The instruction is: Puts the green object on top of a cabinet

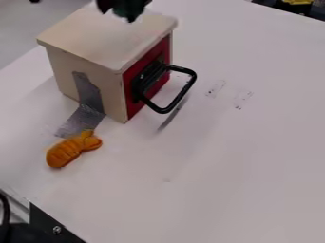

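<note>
At the top edge of the camera view, over the back part of the cabinet's top, is the black gripper (118,4), cut off by the frame. It is shut on a dark green object (130,9), whose lower tip points down toward the cabinet top. The cabinet (95,35) is a small cream wooden box with a red front and a black loop handle (184,90) facing right. Whether the green object touches the cabinet top I cannot tell.
An orange toy (71,149) lies on the white table (222,166) in front of the cabinet's left side. Grey tape (88,97) runs from that side onto the table. Dark items with something yellow (298,2) stand at the top right.
</note>
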Action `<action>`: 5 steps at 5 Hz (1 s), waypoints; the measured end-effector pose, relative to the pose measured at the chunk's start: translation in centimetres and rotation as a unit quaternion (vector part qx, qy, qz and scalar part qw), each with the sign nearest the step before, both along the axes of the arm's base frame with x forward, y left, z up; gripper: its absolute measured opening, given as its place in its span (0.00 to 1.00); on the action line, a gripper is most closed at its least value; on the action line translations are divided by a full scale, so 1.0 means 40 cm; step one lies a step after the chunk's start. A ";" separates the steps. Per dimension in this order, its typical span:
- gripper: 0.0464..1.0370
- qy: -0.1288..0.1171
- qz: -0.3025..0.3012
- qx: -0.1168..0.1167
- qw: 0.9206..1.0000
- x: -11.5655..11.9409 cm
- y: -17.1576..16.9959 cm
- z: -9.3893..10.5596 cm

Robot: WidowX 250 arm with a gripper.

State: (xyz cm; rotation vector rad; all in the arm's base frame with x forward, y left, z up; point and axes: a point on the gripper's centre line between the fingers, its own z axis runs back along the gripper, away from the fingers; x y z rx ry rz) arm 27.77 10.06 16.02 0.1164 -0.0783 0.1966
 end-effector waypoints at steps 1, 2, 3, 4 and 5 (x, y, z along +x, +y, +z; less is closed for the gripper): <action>0.51 0.018 0.002 -0.013 1.000 -0.016 0.035 -0.044; 0.56 0.041 0.004 -0.028 0.999 -0.021 0.058 -0.088; 0.86 0.068 -0.001 -0.045 0.997 -0.028 0.056 -0.119; 0.97 0.076 -0.007 -0.046 0.996 -0.021 0.059 -0.108; 0.96 0.073 -0.037 -0.043 0.996 -0.001 0.057 -0.063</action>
